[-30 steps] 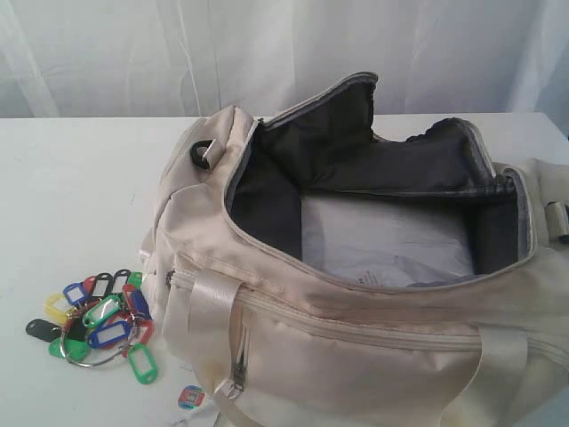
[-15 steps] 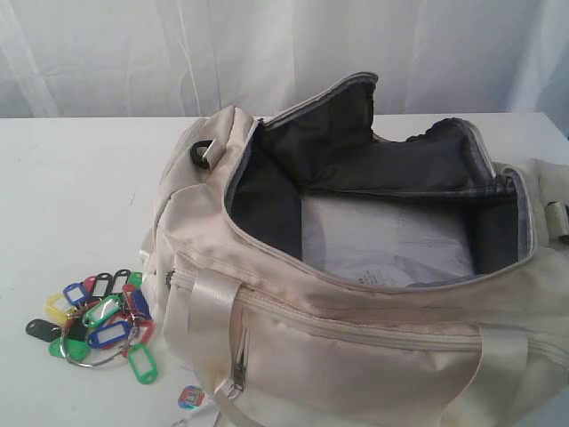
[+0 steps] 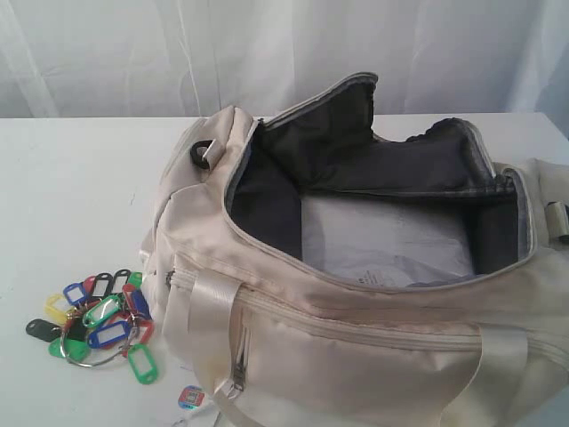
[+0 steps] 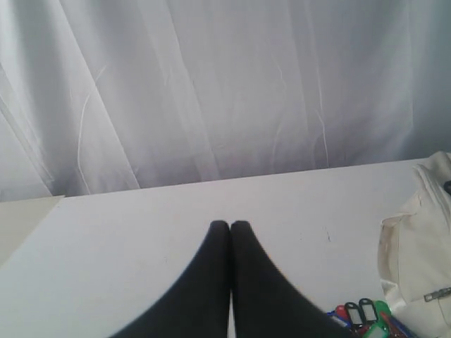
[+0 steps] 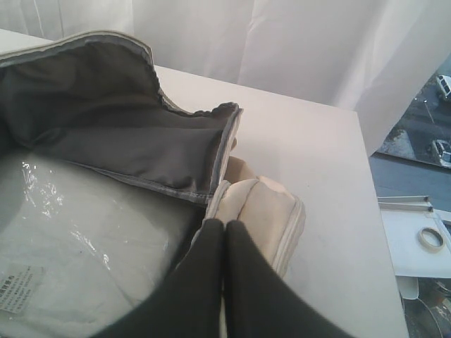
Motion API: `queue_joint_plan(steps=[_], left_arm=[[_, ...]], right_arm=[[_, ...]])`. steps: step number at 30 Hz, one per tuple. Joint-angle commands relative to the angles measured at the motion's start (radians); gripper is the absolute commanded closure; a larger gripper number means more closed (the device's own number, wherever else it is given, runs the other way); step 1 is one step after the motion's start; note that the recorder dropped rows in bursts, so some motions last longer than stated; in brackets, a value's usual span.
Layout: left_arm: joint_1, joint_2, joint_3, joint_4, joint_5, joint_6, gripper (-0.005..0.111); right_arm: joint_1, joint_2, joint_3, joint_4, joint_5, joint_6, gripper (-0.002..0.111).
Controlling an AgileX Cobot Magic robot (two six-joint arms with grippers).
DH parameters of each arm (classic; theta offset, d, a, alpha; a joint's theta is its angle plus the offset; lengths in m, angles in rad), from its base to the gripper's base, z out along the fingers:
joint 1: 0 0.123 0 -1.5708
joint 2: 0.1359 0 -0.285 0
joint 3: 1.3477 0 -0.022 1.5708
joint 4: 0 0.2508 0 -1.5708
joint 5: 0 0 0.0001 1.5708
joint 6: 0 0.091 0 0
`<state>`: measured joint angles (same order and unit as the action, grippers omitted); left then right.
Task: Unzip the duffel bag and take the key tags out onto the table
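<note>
Both closed and empty: left gripper [image 4: 230, 225] near key tags [image 4: 361, 312] on counter [image 4: 141, 239]; right gripper [image 5: 225, 224] near open duffel bag [image 5: 262, 204].

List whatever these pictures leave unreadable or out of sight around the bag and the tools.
- Duffel bag: right end and lower front cut off by the exterior view's edges.
- Key tags: overlapping, uncountable in the exterior view; cut by the left wrist view's edge beside the left tool.
- Paper tag: print too small, exterior view.
- Label inside the bag: blurred, right wrist view.
- Right tool: outside the exterior view, like the left.
</note>
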<state>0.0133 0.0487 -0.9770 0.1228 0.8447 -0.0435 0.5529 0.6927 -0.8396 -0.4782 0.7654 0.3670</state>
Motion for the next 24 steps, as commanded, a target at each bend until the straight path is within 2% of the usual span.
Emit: queue_joint_plan(steps=[1,7,14,18,24], left_arm=[[0.004,-0.049,0.246,-0.002,-0.181,-0.008,0.107],[0.009,-0.049,0.608,0.006,-0.389,-0.008,0.107],[0.014,-0.049,0.970,0.015,-0.449,0.006,0.107],[0.022,-0.049,0.977,0.055,-0.646,0.025,0.107],[0.022,-0.049,0.977,0.054,-0.751,0.025,0.107]], right_arm=[[-0.002,-0.004,0.005,-0.011,-0.010,0.007,0.108],[-0.002,-0.004,0.005,-0.013,-0.012,0.007,0.108],[-0.002,-0.004,0.005,-0.013,-0.012,0.007,0.108],[-0.002,-0.004,0.005,-0.011,-0.010,0.007,0.108],[-0.002,-0.004,0.005,-0.011,-0.010,0.007,0.108]])
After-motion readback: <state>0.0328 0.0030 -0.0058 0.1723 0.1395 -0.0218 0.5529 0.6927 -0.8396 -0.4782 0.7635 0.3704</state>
